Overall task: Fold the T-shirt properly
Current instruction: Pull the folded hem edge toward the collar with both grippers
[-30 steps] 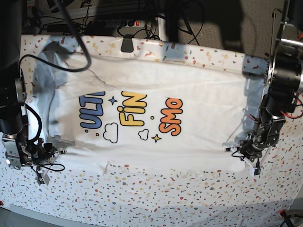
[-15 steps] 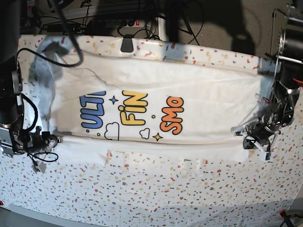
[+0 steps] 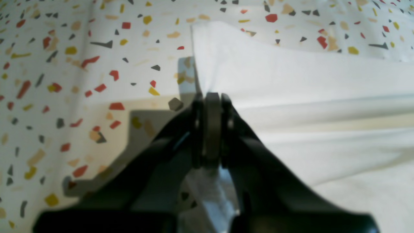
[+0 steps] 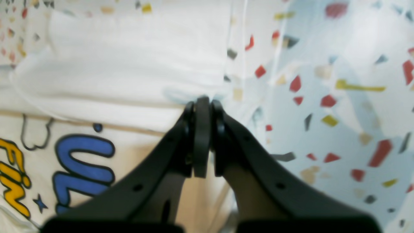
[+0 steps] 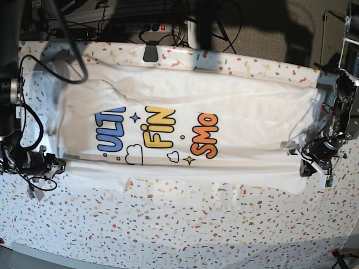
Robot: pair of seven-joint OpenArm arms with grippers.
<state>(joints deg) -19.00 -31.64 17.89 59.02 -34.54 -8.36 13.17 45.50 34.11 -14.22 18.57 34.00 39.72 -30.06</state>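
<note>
**Watch the shirt's edge: it could slip**

Your table (image 5: pixel 168 235) has a speckled cover. The T-shirt (image 5: pixel 185 106) lies across it, print side up, with a long strip of its near side held up off the table. Your left gripper (image 3: pixel 212 106) is pinched tight on the cloth at one end. Your right gripper (image 4: pixel 202 105) is pinched tight on the other end. If you pull one arm harder, the strip may go crooked. If a pinch is thin, the cloth may slide out.

Speckled tablecloth (image 5: pixel 185 230); black cables (image 5: pixel 168 31) and power strip (image 5: pixel 137 27) behind it
</note>
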